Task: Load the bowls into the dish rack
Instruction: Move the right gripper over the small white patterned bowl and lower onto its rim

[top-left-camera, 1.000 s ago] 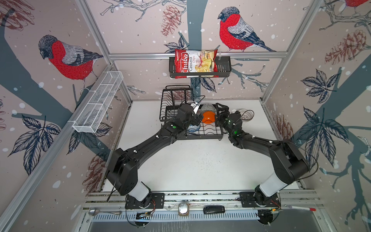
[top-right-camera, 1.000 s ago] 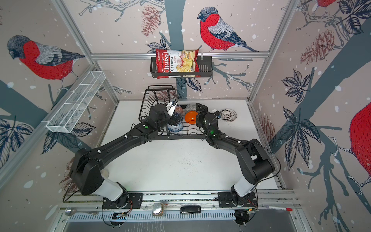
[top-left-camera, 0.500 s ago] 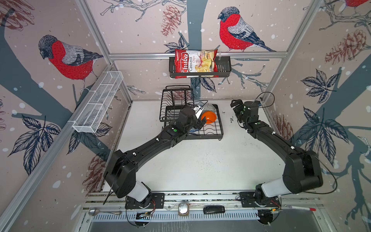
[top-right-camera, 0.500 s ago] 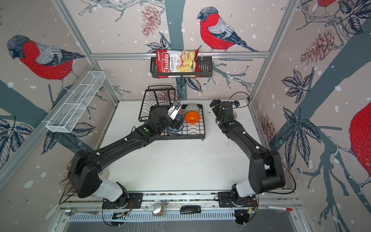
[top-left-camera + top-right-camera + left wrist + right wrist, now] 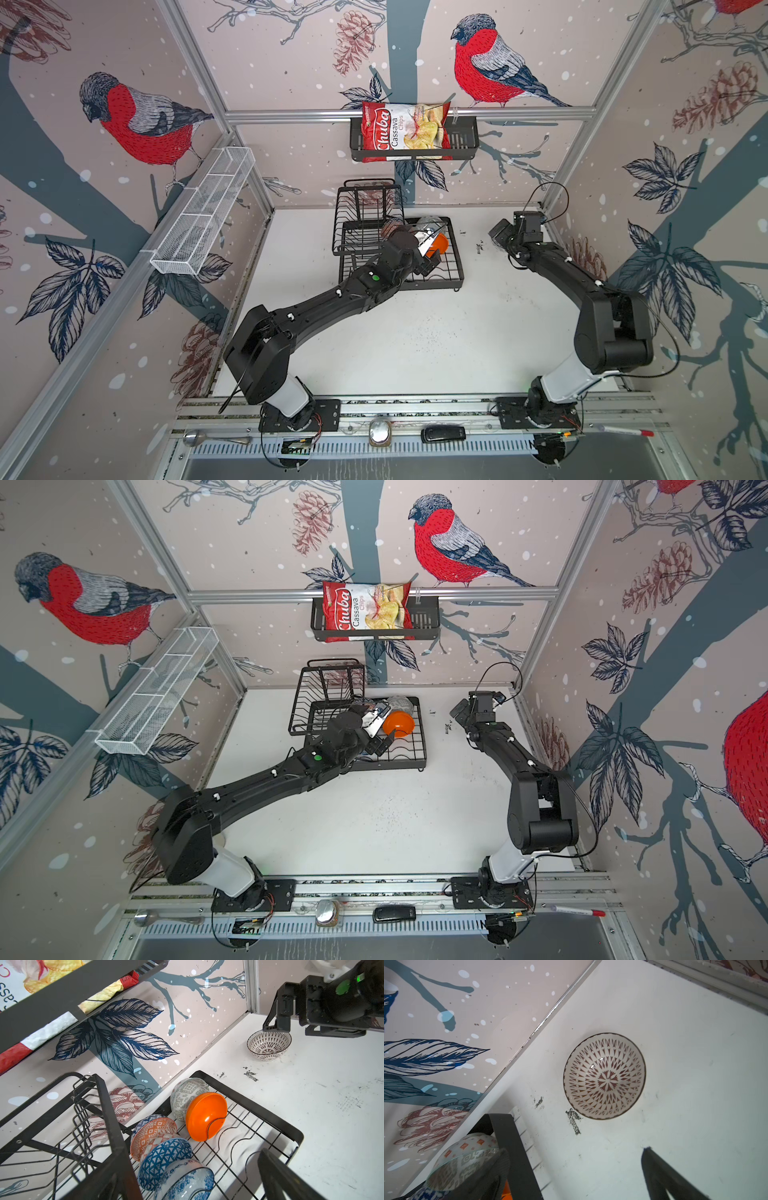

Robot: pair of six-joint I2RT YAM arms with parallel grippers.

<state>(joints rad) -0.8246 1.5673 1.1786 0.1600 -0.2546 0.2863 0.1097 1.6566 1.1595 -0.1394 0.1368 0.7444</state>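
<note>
Both top views show the dish rack (image 5: 446, 272) at the back of the table (image 5: 415, 332). The left end effector (image 5: 380, 732) is over its base tray, beside the plain orange bowl (image 5: 399, 724), and the arm largely hides the other bowls there.

The left wrist view lays them out, all standing on edge in the base tray. The grey-white patterned bowl (image 5: 185, 1093) is just behind the orange one. In a second row, beside the raised tier, stand the orange-white patterned bowl (image 5: 153, 1132), the blue triangle-patterned bowl (image 5: 164, 1159) and the blue-white floral bowl (image 5: 187, 1178), each against the next.

The white lattice-patterned bowl (image 5: 604, 1076) is covered by the right end effector (image 5: 277, 1027) in the top views and appears only in the wrist views. It sits upright on the bare table, apart from the rack, with brown darts radiating from a central star and a dark rim.

The right end effector hangs close above it, jaws wide and empty. The left jaws are wide too, gripping nothing.
</note>
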